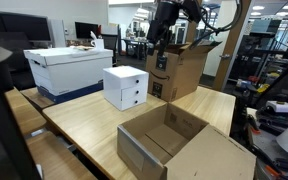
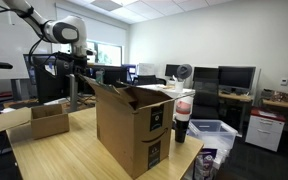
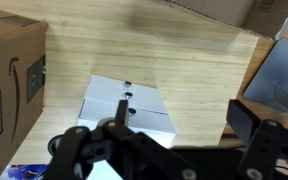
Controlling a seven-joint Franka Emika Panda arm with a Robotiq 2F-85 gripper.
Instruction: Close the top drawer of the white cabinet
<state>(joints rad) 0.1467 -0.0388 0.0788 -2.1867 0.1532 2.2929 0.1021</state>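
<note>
The white cabinet (image 1: 125, 88) stands on the wooden table between the cardboard boxes. It shows three stacked drawers with dark knobs. The top drawer (image 1: 135, 81) is the uppermost one; it is shut. The wrist view looks down on the cabinet (image 3: 114, 103) and its knobs. My gripper (image 1: 161, 45) hangs high above the table, behind and to the right of the cabinet and apart from it. It is open and empty, with the cabinet by one finger in the wrist view (image 3: 184, 125). It also shows in an exterior view (image 2: 79, 62), where the cabinet is hidden.
A large white lidded storage box (image 1: 69, 65) stands left of the cabinet. A tall open cardboard box (image 1: 180, 70) stands right behind it, also in an exterior view (image 2: 134, 125). A low open cardboard box (image 1: 179, 145) lies at the table's front.
</note>
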